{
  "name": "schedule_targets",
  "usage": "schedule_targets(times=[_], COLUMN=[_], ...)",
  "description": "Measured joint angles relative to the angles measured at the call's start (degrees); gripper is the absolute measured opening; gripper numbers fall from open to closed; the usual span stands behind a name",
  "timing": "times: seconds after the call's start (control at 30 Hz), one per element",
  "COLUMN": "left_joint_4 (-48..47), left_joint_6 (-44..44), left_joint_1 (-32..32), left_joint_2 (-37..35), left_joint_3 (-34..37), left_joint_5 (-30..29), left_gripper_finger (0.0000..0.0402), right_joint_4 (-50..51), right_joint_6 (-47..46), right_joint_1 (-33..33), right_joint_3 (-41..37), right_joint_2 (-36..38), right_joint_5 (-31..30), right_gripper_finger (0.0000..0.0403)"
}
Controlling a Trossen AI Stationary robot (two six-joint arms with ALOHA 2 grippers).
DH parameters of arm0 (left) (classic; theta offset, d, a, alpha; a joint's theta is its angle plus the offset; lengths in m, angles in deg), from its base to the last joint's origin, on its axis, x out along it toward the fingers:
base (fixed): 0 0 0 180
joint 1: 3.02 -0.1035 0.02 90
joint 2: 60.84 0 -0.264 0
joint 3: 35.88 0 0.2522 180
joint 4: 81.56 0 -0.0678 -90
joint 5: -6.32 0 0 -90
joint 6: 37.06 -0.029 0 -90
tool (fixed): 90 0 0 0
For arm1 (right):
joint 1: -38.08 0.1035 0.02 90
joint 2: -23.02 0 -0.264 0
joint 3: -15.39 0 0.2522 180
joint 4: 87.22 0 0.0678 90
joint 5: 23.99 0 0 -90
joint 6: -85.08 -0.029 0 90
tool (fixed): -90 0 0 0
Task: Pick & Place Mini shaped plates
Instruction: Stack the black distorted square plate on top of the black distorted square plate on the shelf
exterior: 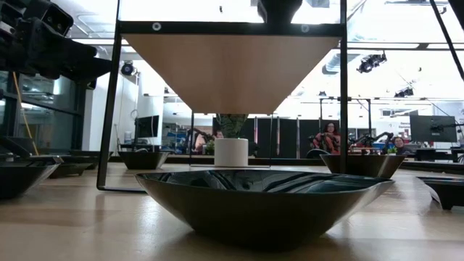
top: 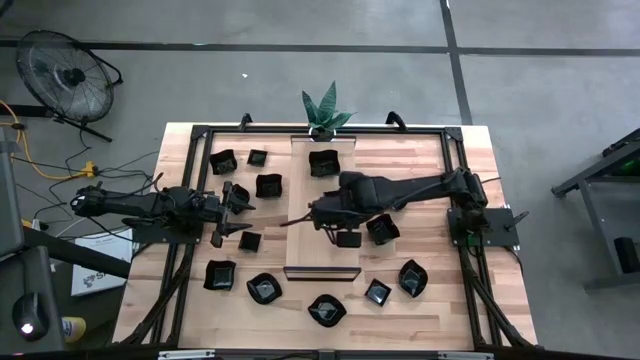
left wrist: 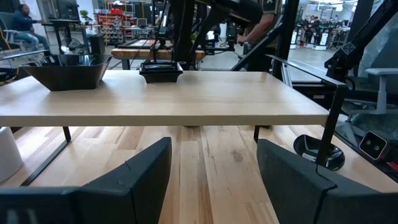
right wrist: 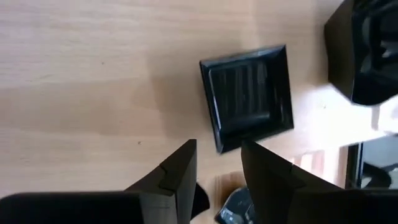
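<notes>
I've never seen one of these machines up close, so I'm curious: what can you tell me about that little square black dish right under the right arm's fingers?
The square dish is small, glossy black, perhaps glazed or plastic, with a raised rim and fine ridges across its flat middle. It lies flat and upright on the pale wooden board, close to the board's edge. Nothing touches it: the right gripper hangs just above with its fingers open, not holding it. From above it sits near the middle of the board's length.
</notes>
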Motion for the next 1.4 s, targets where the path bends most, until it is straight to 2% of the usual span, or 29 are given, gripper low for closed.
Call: schedule_targets(times=[0.2,0.47,1.03,1.17,1.4], left_joint_4=[0.0,0.0,0.0,0.0,0.0], left_joint_6=[0.0,0.0,0.0,0.0,0.0], left_joint_1=[0.0,0.0,0.0,0.0,0.0], left_joint_2=[0.0,0.0,0.0,0.0,0.0], left_joint_3=[0.0,0.0,0.0,0.0,0.0], left_joint_5=[0.0,0.0,0.0,0.0,0.0], left_gripper_finger=[0.0234,0.0234,0.0234,0.0234,0.0234], right_joint_4=[4.0,4.1,4.1,4.1,0.5], right_joint_6=[-6.2,-12.5,-15.5,-18.0,-29.6], right_joint_1=[0.6,1.9,3.0,3.0,3.6], right_joint_3=[0.0,-0.1,-0.6,-9.3,-28.3], right_joint_2=[1.0,2.6,3.0,7.4,19.6], right_joint_5=[-0.1,-0.5,0.3,1.2,5.5], right_gripper_finger=[0.0122,0.0122,0.0122,0.0122,0.0122])
